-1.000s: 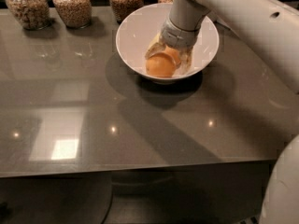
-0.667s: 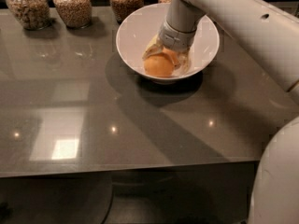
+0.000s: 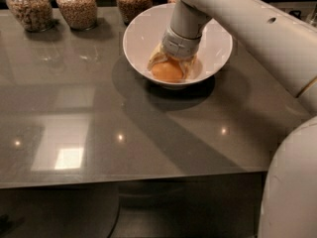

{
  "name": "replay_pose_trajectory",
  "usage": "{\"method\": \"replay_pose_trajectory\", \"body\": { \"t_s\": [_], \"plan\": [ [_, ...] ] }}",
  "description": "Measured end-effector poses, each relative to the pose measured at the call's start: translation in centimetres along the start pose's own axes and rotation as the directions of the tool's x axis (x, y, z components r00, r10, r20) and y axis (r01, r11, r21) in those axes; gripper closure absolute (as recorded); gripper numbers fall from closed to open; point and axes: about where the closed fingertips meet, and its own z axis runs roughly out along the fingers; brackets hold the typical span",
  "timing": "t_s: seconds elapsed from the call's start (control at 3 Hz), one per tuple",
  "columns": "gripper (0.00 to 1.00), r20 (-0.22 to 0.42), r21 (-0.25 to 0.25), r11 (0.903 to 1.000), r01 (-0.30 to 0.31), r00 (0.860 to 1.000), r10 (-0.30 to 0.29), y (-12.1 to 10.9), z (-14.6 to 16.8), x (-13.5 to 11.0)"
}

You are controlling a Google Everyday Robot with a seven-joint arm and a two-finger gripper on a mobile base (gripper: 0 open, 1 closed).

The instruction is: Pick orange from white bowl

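Note:
The white bowl [image 3: 137, 39] stands on the grey table at the back middle. An orange [image 3: 167, 72] lies at its bottom. My gripper [image 3: 171, 69] reaches down into the bowl from the upper right. Its pale fingers [image 3: 154, 62] sit on both sides of the orange but do not yet press against it. The orange rests low in the bowl. The far side of the orange is hidden by the gripper's wrist.
Three glass jars of grains [image 3: 77, 5] stand in a row along the table's back edge, left of the bowl. My white arm [image 3: 257, 29] crosses the upper right. The glossy grey table [image 3: 99, 118] ends at a front edge near the bottom.
The gripper stays down in the bowl around the orange. The orange has hardly moved.

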Motion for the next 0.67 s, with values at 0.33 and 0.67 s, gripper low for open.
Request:
{"method": "replay_pose_trajectory", "body": {
  "t_s": [0.33, 0.67],
  "plan": [
    [0.64, 0.0, 0.001, 1.0, 0.0, 1.0, 0.0, -0.1, -0.2, 0.0],
    [0.86, -0.004, 0.04, 0.9992, 0.004, 1.0, -0.004, -1.4, -1.2, -0.2]
  ]
}}
